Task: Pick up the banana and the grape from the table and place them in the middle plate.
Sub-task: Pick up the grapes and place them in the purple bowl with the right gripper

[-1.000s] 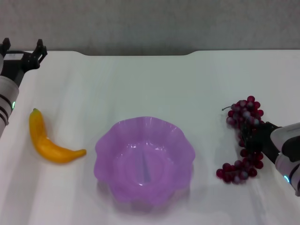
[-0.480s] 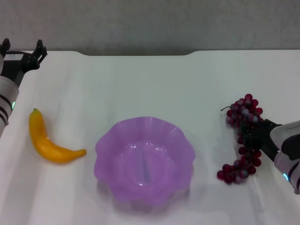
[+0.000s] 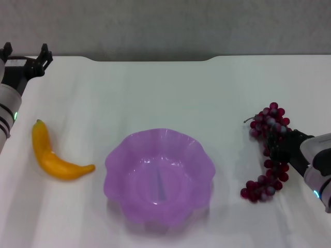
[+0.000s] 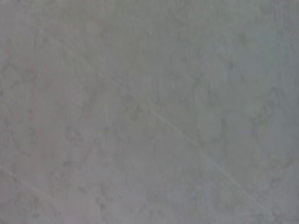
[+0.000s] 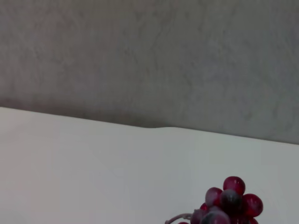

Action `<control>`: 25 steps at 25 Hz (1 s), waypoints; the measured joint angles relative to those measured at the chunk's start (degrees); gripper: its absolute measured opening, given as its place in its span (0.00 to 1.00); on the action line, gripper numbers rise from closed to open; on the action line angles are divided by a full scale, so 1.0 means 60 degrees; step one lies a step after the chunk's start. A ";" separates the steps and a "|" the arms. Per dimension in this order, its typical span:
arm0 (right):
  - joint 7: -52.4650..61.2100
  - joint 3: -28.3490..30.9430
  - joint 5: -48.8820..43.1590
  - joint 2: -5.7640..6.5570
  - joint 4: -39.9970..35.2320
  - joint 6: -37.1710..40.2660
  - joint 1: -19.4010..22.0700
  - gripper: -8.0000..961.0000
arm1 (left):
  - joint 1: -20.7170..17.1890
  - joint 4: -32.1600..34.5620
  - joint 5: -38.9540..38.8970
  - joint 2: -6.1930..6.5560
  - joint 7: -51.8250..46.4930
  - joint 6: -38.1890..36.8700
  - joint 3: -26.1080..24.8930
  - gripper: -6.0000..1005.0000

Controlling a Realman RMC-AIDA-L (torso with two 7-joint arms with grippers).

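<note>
The grape (image 3: 269,122), a dark red-purple bunch, lies at the right of the white table (image 3: 155,93). My right gripper (image 3: 282,147) is shut on the middle of the bunch, whose two ends stick out past the black fingers. The bunch's top also shows in the right wrist view (image 5: 230,199). The yellow-orange banana (image 3: 54,158) lies at the left on the table. The purple scalloped middle plate (image 3: 111,166) stands between them, with nothing in it. My left gripper (image 3: 25,56) is open and parked at the far left back edge, well behind the banana.
A grey wall (image 3: 165,26) runs behind the table's back edge. The left wrist view shows only a plain grey surface. Bare tabletop lies between the plate and each fruit.
My right gripper and the grape bunch have barely moved. The banana, the plate and the left arm have not moved.
</note>
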State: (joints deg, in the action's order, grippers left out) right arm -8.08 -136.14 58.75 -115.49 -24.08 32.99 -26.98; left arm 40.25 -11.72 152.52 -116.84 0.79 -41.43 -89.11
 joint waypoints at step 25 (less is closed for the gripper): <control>-0.0066 0.0179 0.0030 0.0051 -0.0309 0.2464 0.0222 0.34 | -0.0221 0.0054 0.0010 0.0043 0.0011 -0.0042 -0.0001 0.87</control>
State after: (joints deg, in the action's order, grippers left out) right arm -8.48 -135.07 58.93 -115.18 -25.93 47.77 -25.65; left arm 38.93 -11.40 152.58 -116.58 0.86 -41.68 -89.12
